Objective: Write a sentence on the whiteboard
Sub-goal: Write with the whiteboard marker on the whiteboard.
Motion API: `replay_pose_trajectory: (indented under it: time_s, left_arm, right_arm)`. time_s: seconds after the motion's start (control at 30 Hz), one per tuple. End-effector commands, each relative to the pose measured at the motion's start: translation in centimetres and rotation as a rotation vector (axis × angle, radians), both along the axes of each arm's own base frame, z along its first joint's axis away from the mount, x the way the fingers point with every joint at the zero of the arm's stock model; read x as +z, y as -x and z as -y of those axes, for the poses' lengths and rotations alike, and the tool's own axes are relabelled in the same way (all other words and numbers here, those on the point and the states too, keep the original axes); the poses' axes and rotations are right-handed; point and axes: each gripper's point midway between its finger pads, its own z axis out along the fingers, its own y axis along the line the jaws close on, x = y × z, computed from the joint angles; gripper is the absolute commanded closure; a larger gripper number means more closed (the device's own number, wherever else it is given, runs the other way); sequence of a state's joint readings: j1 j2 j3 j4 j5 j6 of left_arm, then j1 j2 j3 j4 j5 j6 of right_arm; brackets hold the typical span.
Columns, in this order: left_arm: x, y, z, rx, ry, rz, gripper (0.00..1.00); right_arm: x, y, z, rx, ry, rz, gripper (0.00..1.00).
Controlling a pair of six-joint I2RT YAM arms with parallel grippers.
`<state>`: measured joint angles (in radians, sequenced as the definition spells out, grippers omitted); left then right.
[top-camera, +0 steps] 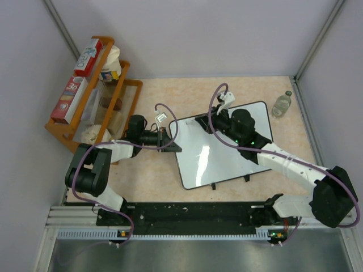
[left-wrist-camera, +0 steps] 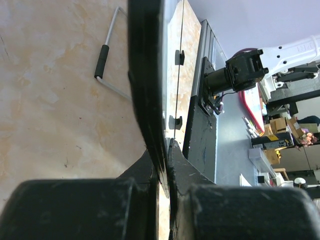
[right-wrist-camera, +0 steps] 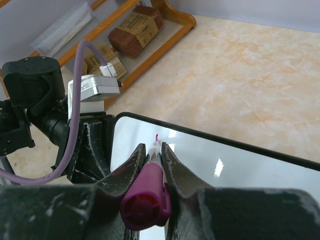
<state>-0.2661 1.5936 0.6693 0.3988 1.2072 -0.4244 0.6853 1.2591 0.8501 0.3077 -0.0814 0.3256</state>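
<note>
1 whiteboard (top-camera: 224, 156), left gripper (left-wrist-camera: 166, 150) clamping its edge; 1 pink marker (right-wrist-camera: 148, 196) pinched in right gripper (right-wrist-camera: 156, 150); tip hidden from top camera

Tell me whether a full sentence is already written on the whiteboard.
No, the whiteboard is bare white apart from a tiny pink mark at the marker tip.

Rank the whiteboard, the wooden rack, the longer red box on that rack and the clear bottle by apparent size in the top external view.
1. whiteboard and wooden rack: about alike, and the rack stands nearer the camera, so left unranked.
2. longer red box.
3. clear bottle.
</note>
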Motion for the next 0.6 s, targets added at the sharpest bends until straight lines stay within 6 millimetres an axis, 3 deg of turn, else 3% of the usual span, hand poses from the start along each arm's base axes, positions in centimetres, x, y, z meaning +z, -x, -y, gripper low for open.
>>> replay_pose_trajectory:
  time_s: [0.0, 0.57]
  left_arm:
    - [-2.6, -0.1, 0.0, -0.009, -0.052, 0.124, 1.00]
    - [-2.6, -0.1, 0.0, -0.005, -0.057, 0.128, 1.00]
  right_arm:
    - [-0.5, 0.7, -0.1, 0.015, 0.010, -0.003, 1.00]
    - [-1.9, 1.9, 0.6, 0.027, 0.028, -0.026, 1.00]
